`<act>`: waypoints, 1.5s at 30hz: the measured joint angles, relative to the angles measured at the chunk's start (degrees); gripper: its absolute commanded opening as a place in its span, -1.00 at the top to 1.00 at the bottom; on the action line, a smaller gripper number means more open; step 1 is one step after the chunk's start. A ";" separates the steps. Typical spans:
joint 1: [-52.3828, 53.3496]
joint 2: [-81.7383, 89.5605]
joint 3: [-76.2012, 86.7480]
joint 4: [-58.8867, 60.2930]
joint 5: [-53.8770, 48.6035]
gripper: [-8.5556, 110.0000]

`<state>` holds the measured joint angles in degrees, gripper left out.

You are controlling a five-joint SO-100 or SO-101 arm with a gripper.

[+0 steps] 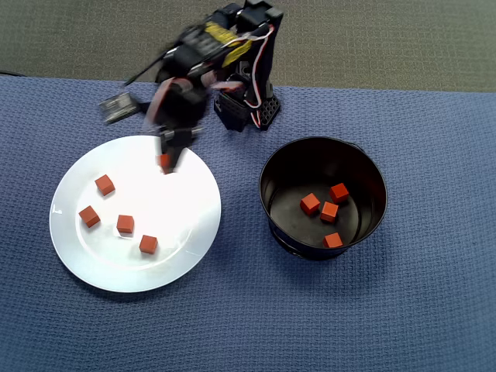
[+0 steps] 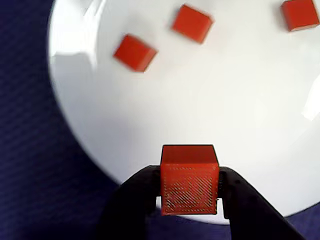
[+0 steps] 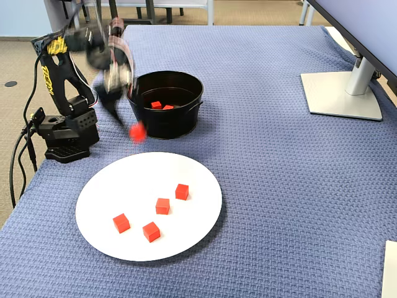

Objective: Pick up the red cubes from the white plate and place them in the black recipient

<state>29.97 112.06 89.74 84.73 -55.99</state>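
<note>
No text can be read; the yellow label (image 3: 48,74) on the arm seems lettered but blurred.

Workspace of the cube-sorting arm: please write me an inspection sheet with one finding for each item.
Surface: blue woven cloth covers the table.
Job's things: white plate holds four red cubes, such as one near its front; black pot holds four more, such as one.
Hand: the hand is shut on a ninth red cube, held above the plate's edge.
Clutter: a monitor stand at the right of the fixed view.
Cables: dark cables run off the arm base and over the table edge; red and white wires loop along the arm.
Surroundings: carpet floor beyond the table.
</note>
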 measured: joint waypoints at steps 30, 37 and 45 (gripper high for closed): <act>1.41 -1.67 4.22 -1.85 -18.28 0.27; 16.00 -9.58 6.15 -9.14 -40.87 0.28; 23.03 -21.18 6.15 -19.51 -45.70 0.35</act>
<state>53.00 90.88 95.89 65.21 -101.69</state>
